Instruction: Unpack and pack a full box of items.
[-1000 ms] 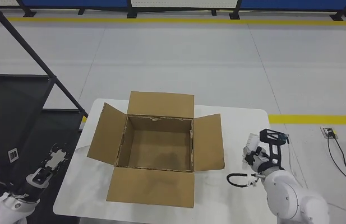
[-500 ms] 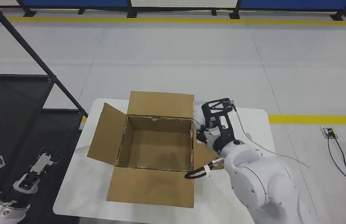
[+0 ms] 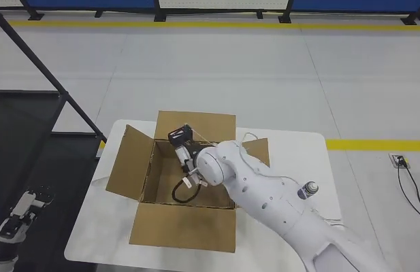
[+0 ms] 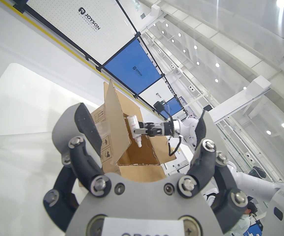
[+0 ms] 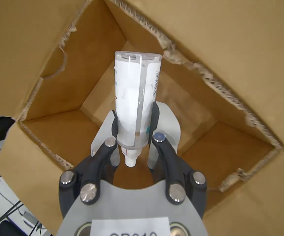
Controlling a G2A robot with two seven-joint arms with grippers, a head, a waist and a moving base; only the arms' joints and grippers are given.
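An open cardboard box (image 3: 182,228) stands mid-table with its four flaps spread; its inside (image 5: 65,94) is bare brown board. My right gripper (image 3: 186,162) hangs over the box's far left part. It is shut on a white bottle (image 5: 132,82) with a clear cap, and the nozzle end points back at the wrist. The left wrist view shows that same bottle (image 4: 135,130) held above the box flap (image 4: 115,119). My left gripper (image 4: 144,128) is open and holds nothing; it sits off the table's near left corner (image 3: 22,212).
A small dark can with a grey top (image 3: 308,189) stands on the white table (image 3: 291,146) to the right of the box. A black cable loop (image 3: 181,196) hangs from the right wrist into the box. A dark frame stands left of the table.
The right arm swung from the table's right side to above the box, carrying the bottle. The can on the right came into view. The left gripper drifted down and leftward.
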